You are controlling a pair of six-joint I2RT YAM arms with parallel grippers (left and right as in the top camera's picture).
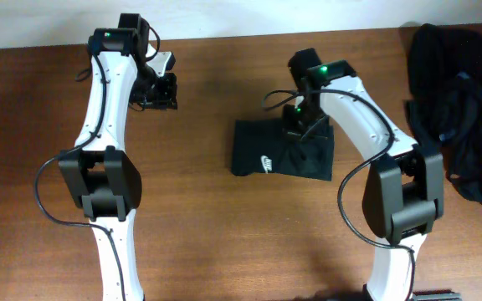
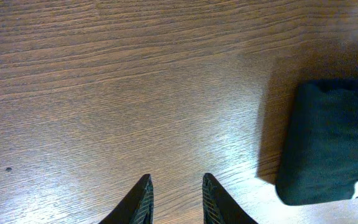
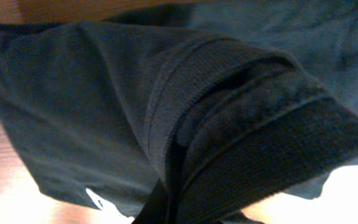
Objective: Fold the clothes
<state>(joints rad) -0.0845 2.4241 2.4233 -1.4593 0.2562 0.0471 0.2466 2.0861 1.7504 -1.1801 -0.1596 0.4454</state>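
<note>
Fabric was the whole story on the right: the folded garment [image 1: 270, 155] lay mid-table, long axis running left to right, and the right gripper [image 1: 296, 127] sat on its far edge, jaws clenched, apparently pinching a fold. The left gripper [image 2: 175, 198] hung well off to the left, slightly parted and empty, the farther arm

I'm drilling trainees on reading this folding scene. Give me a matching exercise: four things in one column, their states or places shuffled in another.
1 left gripper
2 right gripper
3 folded garment
4 clothes pile

A heaped at the far right
B open, holding nothing
C flat, white logo showing
D shut on the folded garment

Pairs: 1-B, 2-D, 3-C, 4-A
</note>
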